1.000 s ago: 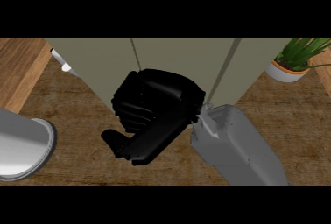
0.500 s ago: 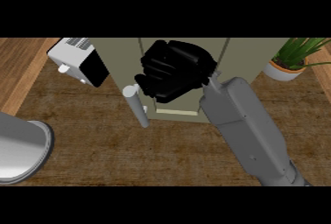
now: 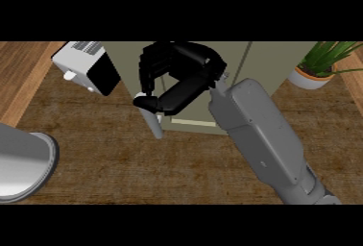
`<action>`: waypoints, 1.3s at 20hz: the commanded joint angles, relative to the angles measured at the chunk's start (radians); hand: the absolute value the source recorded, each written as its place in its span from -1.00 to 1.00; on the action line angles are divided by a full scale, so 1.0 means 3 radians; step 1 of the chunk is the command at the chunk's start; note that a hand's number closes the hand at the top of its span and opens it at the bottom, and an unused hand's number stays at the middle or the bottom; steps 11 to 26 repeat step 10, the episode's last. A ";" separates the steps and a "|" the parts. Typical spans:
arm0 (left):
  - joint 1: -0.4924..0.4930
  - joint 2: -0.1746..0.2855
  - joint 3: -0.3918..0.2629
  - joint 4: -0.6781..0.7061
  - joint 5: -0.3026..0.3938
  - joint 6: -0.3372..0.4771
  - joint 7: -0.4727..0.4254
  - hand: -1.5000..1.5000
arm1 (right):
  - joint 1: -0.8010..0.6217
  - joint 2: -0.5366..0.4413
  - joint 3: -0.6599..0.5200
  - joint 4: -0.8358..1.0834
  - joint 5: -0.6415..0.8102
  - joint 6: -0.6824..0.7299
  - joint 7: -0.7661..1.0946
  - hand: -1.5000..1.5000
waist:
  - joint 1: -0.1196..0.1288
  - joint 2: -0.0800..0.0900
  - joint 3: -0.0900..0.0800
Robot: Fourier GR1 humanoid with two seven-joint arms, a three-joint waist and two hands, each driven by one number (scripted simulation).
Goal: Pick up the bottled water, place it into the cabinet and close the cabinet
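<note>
My right hand (image 3: 181, 72) is up in front of the beige cabinet (image 3: 266, 60) that fills the top middle of the head view. Its fingers and thumb are curled. A slim pale cabinet handle sticks out downward from under the thumb, tilted a little, and the hand hides its upper part. The grey right forearm (image 3: 259, 134) runs from the lower right up to the hand. Along the cabinet's lower edge a pale strip (image 3: 193, 123) shows beneath the hand. I cannot tell how the cabinet's doors stand. My left hand is nowhere in the picture.
A white and black toaster (image 3: 89, 67) stands at the cabinet's left. A potted plant (image 3: 318, 67) is at the upper right. A large grey rounded object (image 3: 21, 163) fills the lower left. The counter (image 3: 142, 173) is dark brown wood.
My right hand has risen from the counter toward the cabinet's front, and the pale cabinet handle now shows below its thumb. The toaster has come into view at the left.
</note>
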 commanded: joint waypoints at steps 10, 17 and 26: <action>-0.0281 -0.0129 -0.0110 -0.0035 -0.0179 -0.0002 0.0081 -1.00 | -0.0680 -0.0184 -0.0439 0.0321 0.0371 -0.0564 -0.0312 -1.00 | -0.0051 0.0044 0.0016; -0.0281 -0.0129 -0.0110 -0.0035 -0.0179 -0.0002 0.0081 -1.00 | -0.0680 -0.0184 -0.0439 0.0321 0.0371 -0.0564 -0.0312 -1.00 | -0.0051 0.0044 0.0016; -0.0281 -0.0129 -0.0110 -0.0035 -0.0179 -0.0002 0.0081 -1.00 | -0.0680 -0.0184 -0.0439 0.0321 0.0371 -0.0564 -0.0312 -1.00 | -0.0051 0.0044 0.0016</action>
